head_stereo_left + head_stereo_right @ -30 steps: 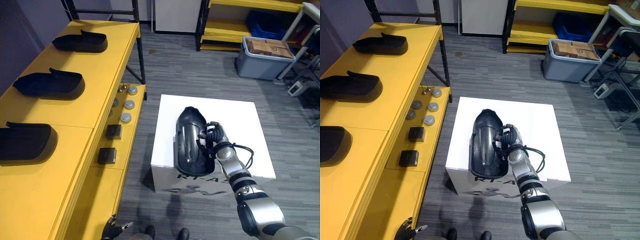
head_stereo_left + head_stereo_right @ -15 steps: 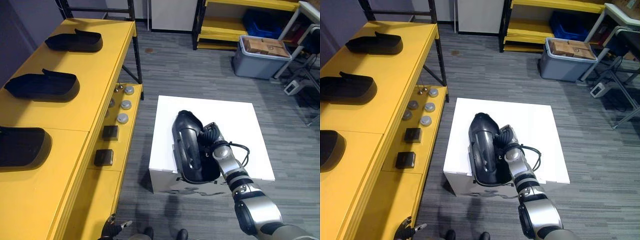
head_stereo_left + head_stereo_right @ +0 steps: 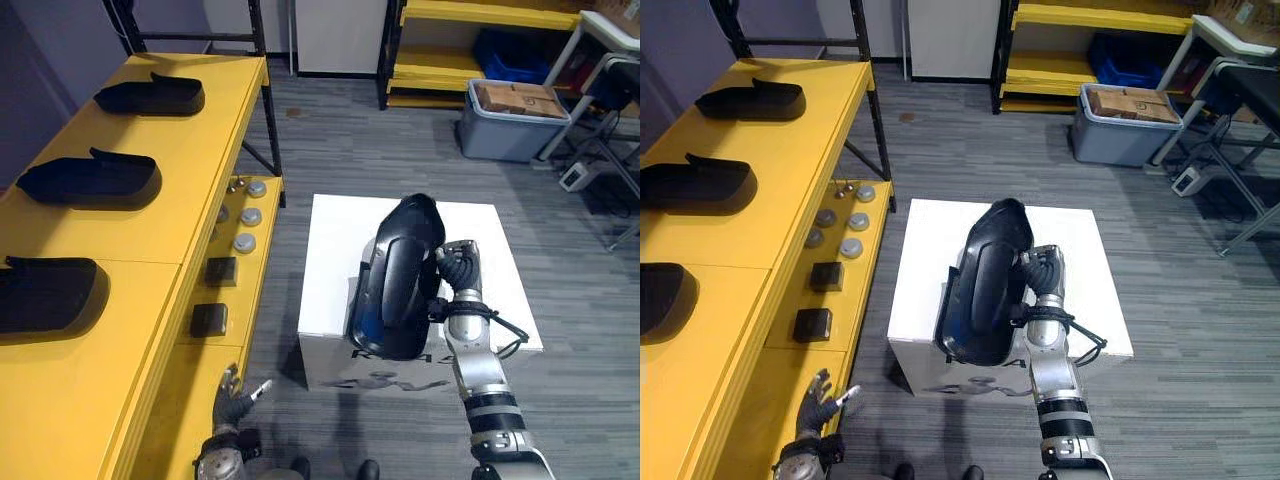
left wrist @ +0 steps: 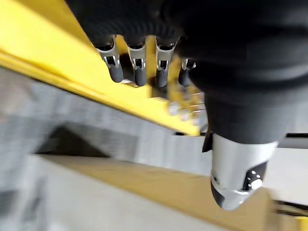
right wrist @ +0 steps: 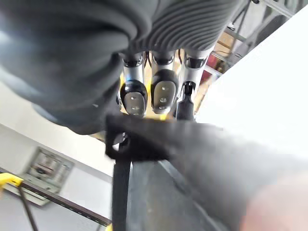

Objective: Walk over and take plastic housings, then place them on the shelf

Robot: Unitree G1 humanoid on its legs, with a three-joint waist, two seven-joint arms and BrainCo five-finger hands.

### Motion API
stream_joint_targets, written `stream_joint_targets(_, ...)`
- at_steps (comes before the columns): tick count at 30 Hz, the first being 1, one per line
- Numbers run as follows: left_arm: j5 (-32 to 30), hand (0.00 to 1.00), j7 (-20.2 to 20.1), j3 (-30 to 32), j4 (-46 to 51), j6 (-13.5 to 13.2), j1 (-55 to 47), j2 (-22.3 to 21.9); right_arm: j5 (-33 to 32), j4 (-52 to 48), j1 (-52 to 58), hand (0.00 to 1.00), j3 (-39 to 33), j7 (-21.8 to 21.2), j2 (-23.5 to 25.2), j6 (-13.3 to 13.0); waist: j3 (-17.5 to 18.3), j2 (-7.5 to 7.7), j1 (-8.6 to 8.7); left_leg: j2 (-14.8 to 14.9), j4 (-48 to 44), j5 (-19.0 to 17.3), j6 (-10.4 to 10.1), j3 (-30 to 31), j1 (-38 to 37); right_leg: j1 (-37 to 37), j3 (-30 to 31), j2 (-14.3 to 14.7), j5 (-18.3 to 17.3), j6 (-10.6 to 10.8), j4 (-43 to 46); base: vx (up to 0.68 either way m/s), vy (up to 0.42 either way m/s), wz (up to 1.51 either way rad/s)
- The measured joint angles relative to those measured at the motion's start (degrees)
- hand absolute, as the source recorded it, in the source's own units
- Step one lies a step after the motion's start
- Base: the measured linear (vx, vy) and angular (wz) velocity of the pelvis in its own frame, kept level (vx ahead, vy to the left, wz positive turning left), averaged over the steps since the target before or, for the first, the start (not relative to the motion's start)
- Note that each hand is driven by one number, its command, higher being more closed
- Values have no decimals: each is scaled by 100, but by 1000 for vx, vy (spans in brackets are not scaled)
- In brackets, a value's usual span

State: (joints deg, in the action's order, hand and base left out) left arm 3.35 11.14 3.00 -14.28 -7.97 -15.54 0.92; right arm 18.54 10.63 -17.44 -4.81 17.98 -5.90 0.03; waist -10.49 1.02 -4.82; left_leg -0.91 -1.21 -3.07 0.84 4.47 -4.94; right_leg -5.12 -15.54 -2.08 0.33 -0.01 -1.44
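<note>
Black plastic housing [image 3: 398, 280]: held tilted over the white worktop [image 3: 335, 250], its rim gripped by the curled fingers of the right hand [image 3: 458, 275]. The left hand [image 3: 238, 400] hangs low beside the yellow shelf [image 3: 190, 140], fingers loosely spread, holding nothing. Handling advice: one-sided grip on a long shell, so keep it firm, turn slowly toward the shelf, and set it flat on bare surface apart from the three housings [image 3: 92, 180] already there.

Four plastic housings [image 3: 395, 280] [image 3: 150, 95] [image 3: 90, 180] [image 3: 45, 295]; two black blocks [image 3: 221, 271] [image 3: 208, 320]
</note>
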Motion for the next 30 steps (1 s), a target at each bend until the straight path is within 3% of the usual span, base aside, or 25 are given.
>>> stream_joint_targets(7,132,0,92,-136,1703,-262,-45,-60,35,-854,150,100,43,231,182,-271,81,-51,49,-8,-12,1,1,62,20,-4,-76,-12,1,0,16,-8,2,5)
stream_joint_targets(10,171,0,84,-492,2253,-427,37,-23,247,-1011,151,100,83,237,184,-326,152,-106,51,-17,-12,2,2,61,14,-14,-80,-22,1,1,13,37,13,1)
stream_joint_targets(18,199,0,-20,-1077,2293,-474,524,29,400,-1138,149,100,428,224,171,-355,271,-122,110,-8,-12,2,2,45,-41,-76,-68,-11,2,-1,-4,8,1,0)
stream_joint_targets(19,199,0,-19,-1094,2282,-474,528,54,397,-1138,149,0,460,215,170,-355,299,-120,111,-8,-12,2,2,44,-42,-76,-66,-11,3,-1,-4,0,0,0)
stream_joint_targets(26,166,0,-17,-1069,2154,-450,457,184,222,-1145,150,0,638,15,185,-356,375,-120,97,-4,-5,2,3,2,-60,-75,-18,-4,12,-6,-7,1,3,-2)
stream_joint_targets(30,88,0,-24,-949,1618,-381,397,163,94,-1307,252,0,731,-135,231,-369,380,-119,93,13,27,1,3,-108,-95,-66,81,13,19,-12,-16,5,4,-11)
